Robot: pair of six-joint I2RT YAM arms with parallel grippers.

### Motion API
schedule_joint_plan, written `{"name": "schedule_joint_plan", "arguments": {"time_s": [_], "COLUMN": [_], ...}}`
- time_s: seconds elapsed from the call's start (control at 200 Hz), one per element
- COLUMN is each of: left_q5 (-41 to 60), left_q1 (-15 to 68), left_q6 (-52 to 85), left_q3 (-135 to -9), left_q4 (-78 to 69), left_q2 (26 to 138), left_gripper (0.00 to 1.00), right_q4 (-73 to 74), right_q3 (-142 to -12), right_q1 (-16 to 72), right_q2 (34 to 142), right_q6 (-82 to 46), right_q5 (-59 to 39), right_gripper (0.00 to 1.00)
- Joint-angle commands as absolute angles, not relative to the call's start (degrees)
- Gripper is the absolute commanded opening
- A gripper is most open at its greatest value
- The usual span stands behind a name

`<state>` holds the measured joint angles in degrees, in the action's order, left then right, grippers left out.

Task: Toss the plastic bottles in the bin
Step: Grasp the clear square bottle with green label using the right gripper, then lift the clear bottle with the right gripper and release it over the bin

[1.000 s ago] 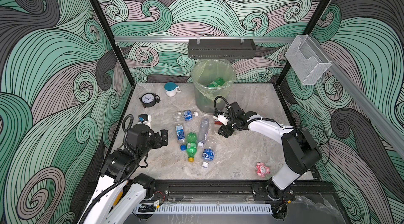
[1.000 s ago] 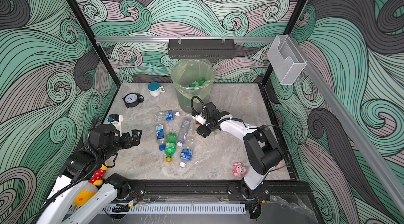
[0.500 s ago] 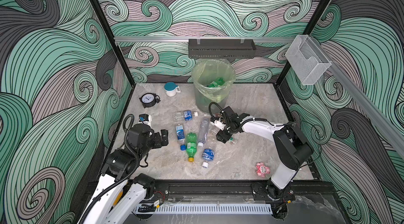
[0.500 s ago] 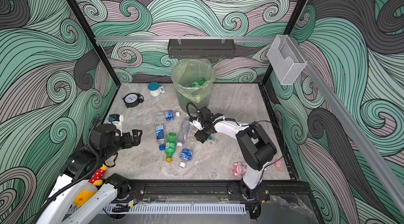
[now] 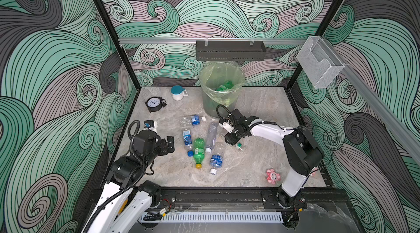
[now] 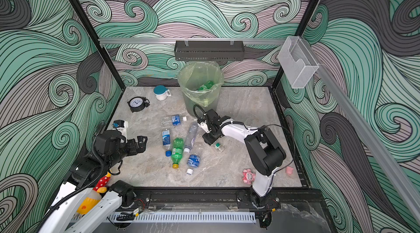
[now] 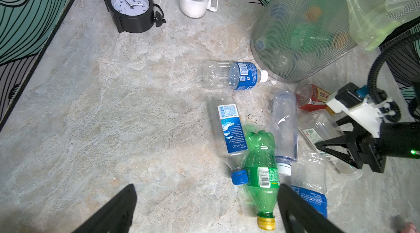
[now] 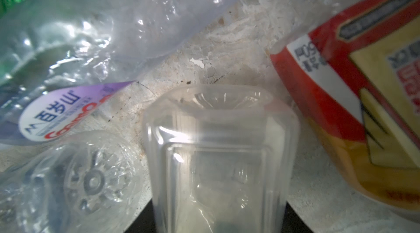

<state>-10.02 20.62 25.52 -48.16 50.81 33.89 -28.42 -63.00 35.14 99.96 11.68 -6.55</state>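
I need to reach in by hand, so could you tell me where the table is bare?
Bare: the left side between clock, bottles and front rail; the far right corner between bin and wall; the front strip between bottles and pink toy. Crowded: the centre, where bottles lie packed beside the right arm.

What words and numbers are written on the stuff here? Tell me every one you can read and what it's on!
"UNTOUCHED": blue label of the blue-capped bottle.
"9", "10", "11", "12": face of the clock; its other numbers are hard to read.
"百岁山": white-and-purple label of the crumpled clear bottle; the red word under it is blurred.
Red-orange labelled bottle: print blurred.
Green bottle and white-capped bottle: print too small.
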Motion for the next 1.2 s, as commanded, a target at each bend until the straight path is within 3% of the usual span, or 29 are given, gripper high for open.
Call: {"name": "schedule_joint_plan", "arguments": {"time_s": [0.0,0.27,0.615,0.856,1.026,1.196], "left_q5": [-11.6,-10.38,-9.14,-8.44,-8.44,-7.69], "left_q1": [20.18,20.18,20.2,20.09,20.08,20.17], "left_q6": [26.26,26.88,27.48,27.6,27.42,27.7], "left_q3": [-47.57,-46.49,-45.61,-45.7,-45.53,-45.85], "left_q4": [51.42,49.11,46.56,45.11,44.14,43.92], "left_q2": [33.97,35.19,38.61,40.69,41.53,42.64], "left_gripper": [0.98,0.98,0.98,0.98,0.98,0.98], "right_q4": [-27.45,-27.77,-22.86,-21.21,-17.58,-17.21], "right_q3": [-60.0,-54.32,-44.75,-43.35,-50.43,-76.32], "right_q1": [35.46,33.45,27.24,26.39,26.37,26.38], "right_q2": [93.5,79.89,60.87,56.17,57.46,71.76], "right_q6": [8.53,0.23,-8.61,-11.34,-9.26,-5.14], "right_q5": [-8.37,-5.0,-6.14,-6.67,-9.11,-13.82], "right_gripper": [0.47,0.38,0.38,0.38,0.38,0.42]}}
